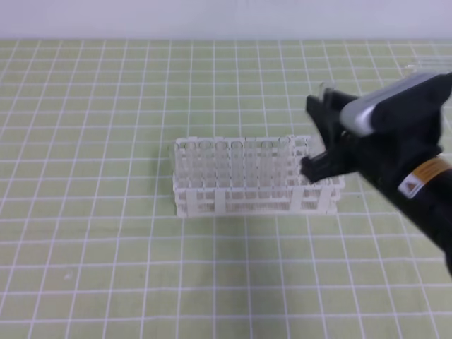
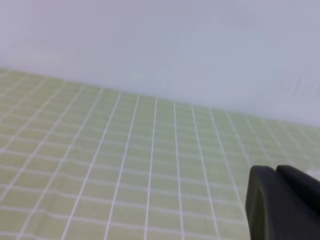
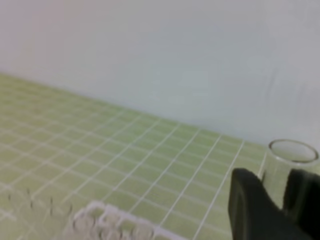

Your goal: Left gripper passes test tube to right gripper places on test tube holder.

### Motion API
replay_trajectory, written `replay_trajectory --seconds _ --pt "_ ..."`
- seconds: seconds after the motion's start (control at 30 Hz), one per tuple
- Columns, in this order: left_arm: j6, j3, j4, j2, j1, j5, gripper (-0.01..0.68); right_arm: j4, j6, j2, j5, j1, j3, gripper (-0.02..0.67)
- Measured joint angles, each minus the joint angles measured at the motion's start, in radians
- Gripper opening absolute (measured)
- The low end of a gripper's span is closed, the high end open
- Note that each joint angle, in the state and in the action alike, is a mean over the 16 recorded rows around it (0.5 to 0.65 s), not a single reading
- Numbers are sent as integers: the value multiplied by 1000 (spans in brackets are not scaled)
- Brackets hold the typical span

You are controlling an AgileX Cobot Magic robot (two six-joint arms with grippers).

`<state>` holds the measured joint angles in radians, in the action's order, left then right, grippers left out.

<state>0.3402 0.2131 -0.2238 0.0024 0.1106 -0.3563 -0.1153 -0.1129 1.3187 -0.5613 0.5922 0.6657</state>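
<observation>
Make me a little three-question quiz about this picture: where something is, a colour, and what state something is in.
1. Where is the white rack?
A. near the middle of the mat
B. at the mat's left edge
C. held up in the air

2. What colour is the mat?
A. blue with dots
B. pale green with white lines
C. plain black

3. What is the right gripper doing?
A. hanging with nothing between its fingers
B. closed on a glass tube
C. pushing the rack over

Answers: 1 A, the rack stands mid-mat; 2 B, green squares show all over; 3 B, the tube's open mouth rises between the black fingers.
</observation>
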Motion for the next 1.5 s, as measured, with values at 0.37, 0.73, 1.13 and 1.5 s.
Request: replay_trajectory --seconds 0.37,0.73,1.13,1.5 --pt "-10 -173 -9 -16 1 213 -2 8 1 169 -134 24 7 107" --pt "-282 -222 196 -16 1 187 -2 6 3 229 -188 24 31 106" --pt "-405 -221 316 -16 1 58 -3 -11 3 267 -195 24 36 106" --pt "-404 -221 317 -16 1 49 -3 -38 3 292 -209 24 37 106"
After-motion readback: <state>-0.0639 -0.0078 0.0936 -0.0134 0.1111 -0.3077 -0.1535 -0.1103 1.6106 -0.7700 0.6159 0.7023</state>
